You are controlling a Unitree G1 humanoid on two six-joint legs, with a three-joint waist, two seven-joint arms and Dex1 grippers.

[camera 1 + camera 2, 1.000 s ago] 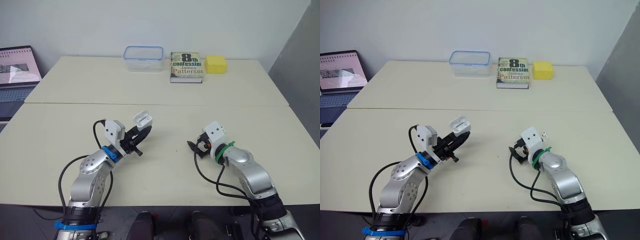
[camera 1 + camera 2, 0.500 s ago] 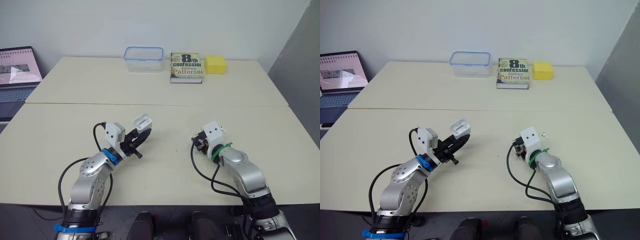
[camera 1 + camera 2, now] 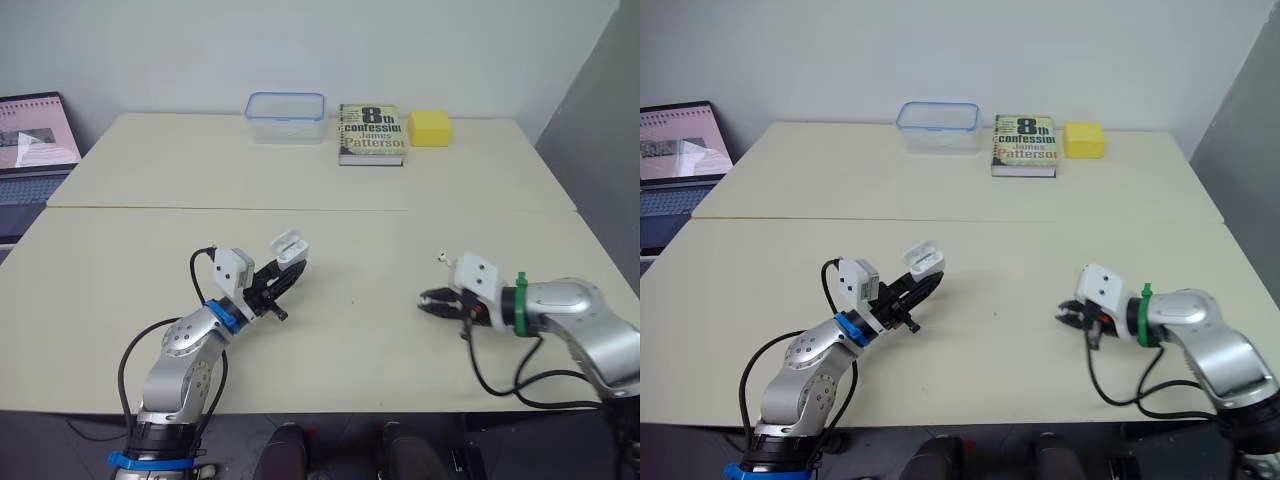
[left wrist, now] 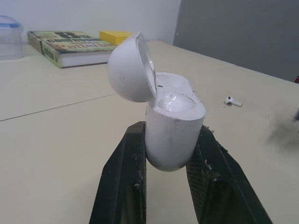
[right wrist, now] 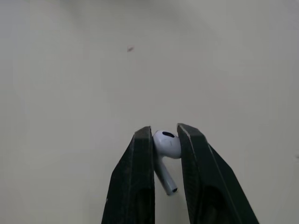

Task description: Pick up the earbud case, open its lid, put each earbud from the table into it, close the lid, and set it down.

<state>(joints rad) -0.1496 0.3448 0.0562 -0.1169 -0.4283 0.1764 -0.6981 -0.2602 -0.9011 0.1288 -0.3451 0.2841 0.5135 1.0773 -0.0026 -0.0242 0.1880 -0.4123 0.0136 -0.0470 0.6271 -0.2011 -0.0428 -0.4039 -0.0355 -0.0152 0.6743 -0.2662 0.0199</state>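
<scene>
Our right end effector (image 3: 428, 299) is clamped on a small white plastic earbud (image 5: 167, 142) with its stem pointing down. We judge it is ready to carry across the pale beige surface (image 3: 350, 345). Our left end effector (image 3: 284, 279) is closed on the body of the white rounded earbud case (image 4: 174, 122). The case is upright with its domed lid (image 4: 128, 70) flipped back, so the wells face up to receive it. Further off, a second white earbud (image 3: 440, 258) lies on the surface, waiting its turn.

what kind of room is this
Likely an office or lab workspace: plain tables pushed together, a laptop open at the left edge, and a book and clear box by the bare wall.
</scene>
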